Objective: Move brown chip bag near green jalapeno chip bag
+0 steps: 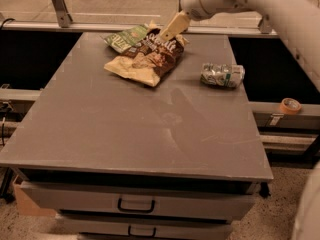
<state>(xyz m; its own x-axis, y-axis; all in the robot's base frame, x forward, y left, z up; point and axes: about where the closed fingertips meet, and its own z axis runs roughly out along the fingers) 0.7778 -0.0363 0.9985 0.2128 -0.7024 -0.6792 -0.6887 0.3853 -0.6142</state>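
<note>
gripper (172,28) sits over the far-right end of the brown chip bag (147,59), by the far edge of the bench (125,134), mid-span; it's open, not gripping anything. Bag lies flat, long axis running from the gripper toward the near-left corner. green jalapeno chip bag (125,36) touches its far-left side, so placement looks done. Crushed can (222,75) well apart, toward the right edge

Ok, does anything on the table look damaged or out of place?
Yes: the can, right of the bags, lies on its side, crushed. The brown chip bag is crumpled and its far edge lies against the green jalapeno chip bag. The gripper is at the far end of the brown one.
</note>
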